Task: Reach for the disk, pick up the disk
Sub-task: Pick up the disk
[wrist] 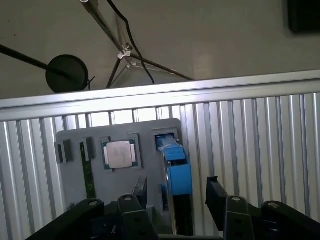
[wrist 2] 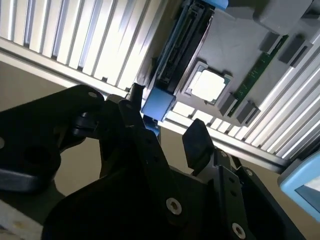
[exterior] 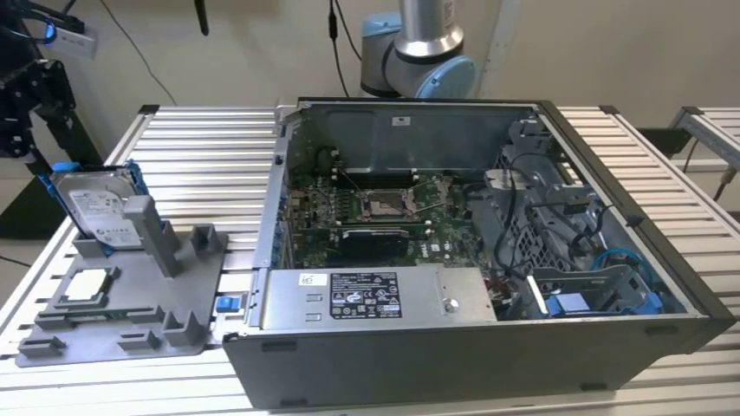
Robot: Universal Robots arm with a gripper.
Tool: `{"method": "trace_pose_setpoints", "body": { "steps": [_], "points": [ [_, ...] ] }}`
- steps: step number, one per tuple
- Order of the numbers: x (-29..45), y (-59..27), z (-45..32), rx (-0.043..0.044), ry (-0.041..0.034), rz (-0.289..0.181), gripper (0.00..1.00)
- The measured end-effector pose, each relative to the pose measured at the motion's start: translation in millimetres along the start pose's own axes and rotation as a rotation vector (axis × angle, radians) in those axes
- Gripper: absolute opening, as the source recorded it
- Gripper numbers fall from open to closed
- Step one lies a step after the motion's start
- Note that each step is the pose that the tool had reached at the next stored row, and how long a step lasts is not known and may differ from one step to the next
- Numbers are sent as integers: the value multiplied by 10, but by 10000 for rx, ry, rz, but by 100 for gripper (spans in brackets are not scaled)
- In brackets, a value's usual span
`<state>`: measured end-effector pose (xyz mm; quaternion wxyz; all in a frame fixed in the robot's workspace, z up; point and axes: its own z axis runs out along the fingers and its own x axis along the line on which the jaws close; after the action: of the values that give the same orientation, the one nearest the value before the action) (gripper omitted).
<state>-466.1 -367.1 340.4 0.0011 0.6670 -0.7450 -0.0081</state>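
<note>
The disk (exterior: 99, 211), silver-grey with a white label and blue rails, stands tilted on edge in a grey fixture (exterior: 127, 321) at the exterior view's left. My black gripper (exterior: 33, 147) hangs just above and behind its top corner. Both wrist views show the disk (wrist: 177, 172) edge-on, its blue rail end (wrist 2: 159, 102) lying in line with the gap between my fingers (wrist: 215, 192). The gripper (wrist 2: 167, 130) is open, holds nothing and stands slightly clear of the disk.
A small square silver chip (wrist: 119, 154) and a green memory stick (wrist 2: 255, 70) sit in the same fixture. An open computer case (exterior: 647, 260) with a long grey box (exterior: 370, 299) fills the ribbed table's middle. A tripod (wrist: 127, 55) stands on the floor beyond the table edge.
</note>
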Motion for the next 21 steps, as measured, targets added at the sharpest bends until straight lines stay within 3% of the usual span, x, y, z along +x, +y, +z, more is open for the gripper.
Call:
{"method": "trace_pose_setpoints", "body": {
  "steps": [21],
  "points": [
    [-23, -33, 382, 3, 30, -378, 100]
  ]
}}
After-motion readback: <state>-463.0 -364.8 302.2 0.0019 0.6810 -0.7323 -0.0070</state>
